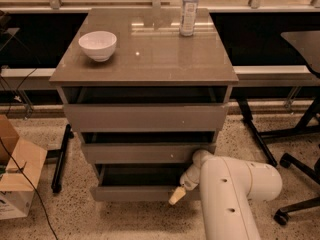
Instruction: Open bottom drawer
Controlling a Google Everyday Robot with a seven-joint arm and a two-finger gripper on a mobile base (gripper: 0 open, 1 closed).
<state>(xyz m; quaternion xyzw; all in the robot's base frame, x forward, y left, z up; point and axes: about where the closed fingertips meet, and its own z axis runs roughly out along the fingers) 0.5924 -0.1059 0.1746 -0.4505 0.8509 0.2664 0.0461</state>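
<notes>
The bottom drawer [135, 193] is the lowest of three taupe-grey drawers in the cabinet. It stands pulled out a short way, with a dark gap showing behind its flat front panel. My gripper [176, 196] is at the right end of that front panel, at its top edge, reaching down from my white arm [227, 189]. A pale fingertip [174, 199] points down and left against the panel.
A white bowl [98, 44] and a clear water bottle [188, 10] stand on the cabinet top [145, 54]. The middle drawer [145, 152] and top drawer [145, 117] are above. A cardboard box [15, 176] sits at the left, chair legs [295, 149] at the right.
</notes>
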